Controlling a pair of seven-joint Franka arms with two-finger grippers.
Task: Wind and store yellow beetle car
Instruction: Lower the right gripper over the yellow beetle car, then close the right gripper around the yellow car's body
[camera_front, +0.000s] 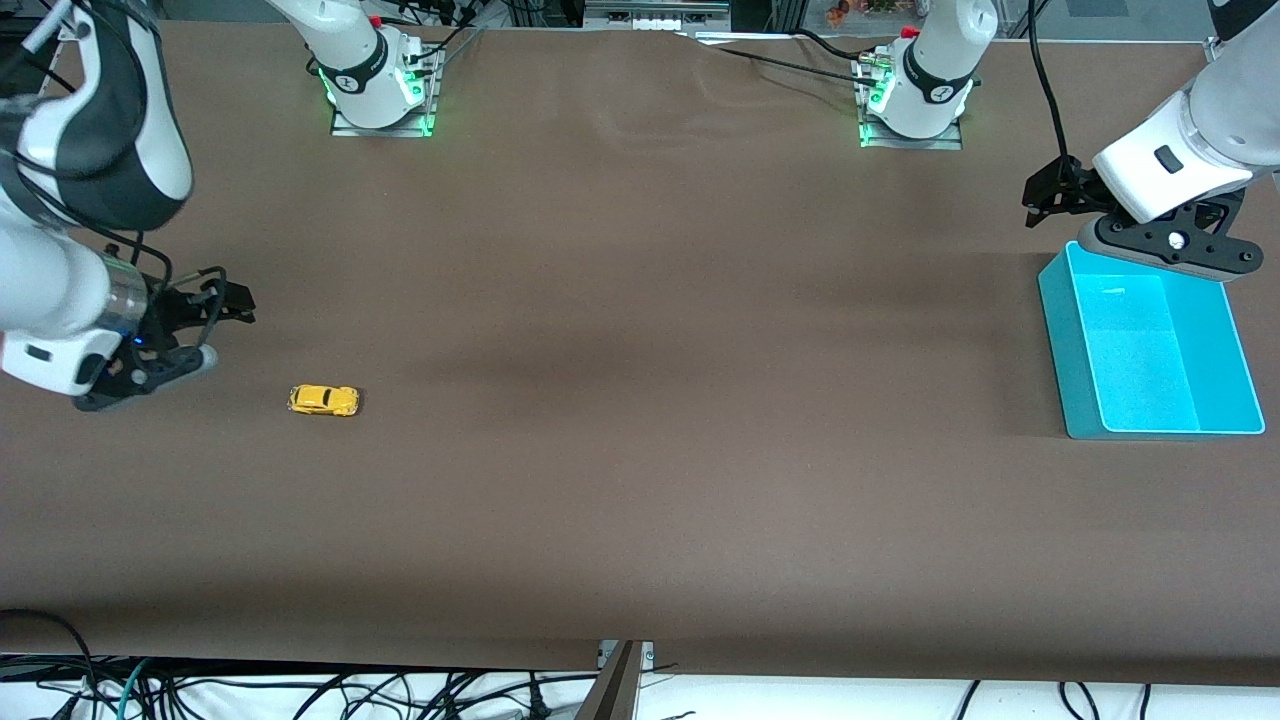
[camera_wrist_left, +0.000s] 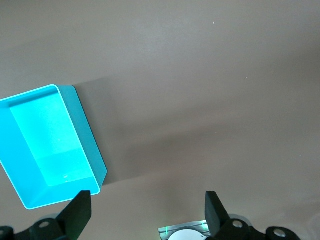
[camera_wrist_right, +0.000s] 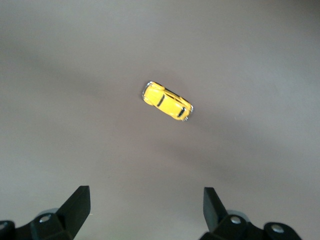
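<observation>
Front view: both arms are cut off by the frame edges, so only wrists and hands show. The right gripper (camera_front: 232, 300) hangs over bare table at the right arm's end, its fingertips dark and hard to separate against its own cabling. The left gripper (camera_front: 1045, 200) hangs over the table just beside the teal bin (camera_front: 1060, 330), at the left arm's end; the hand's body covers one corner of the bin's rim.

Right wrist view: only the two black, wedge-shaped fingers (camera_wrist_right: 77, 205) enter the frame, spread wide with nothing between them. Jaws released. The yellow beetle car (camera_wrist_right: 167, 101) sits on the table, well apart from the fingers.

Left wrist view: same black fingers (camera_wrist_left: 80, 210), spread wide and empty. Jaws released. The bin is cropped at the frame edge.

Car: rounded glossy yellow shell, dark windows, wheels too small to make out. It rests upright on the table (camera_front: 640, 400), toward the right arm's end, nearer to the front camera than the right gripper.

Table surface: matte brown sheet with faint ripples near the bases. Bin: smooth rectangular plastic tub with sloped walls and a pale rim.
</observation>
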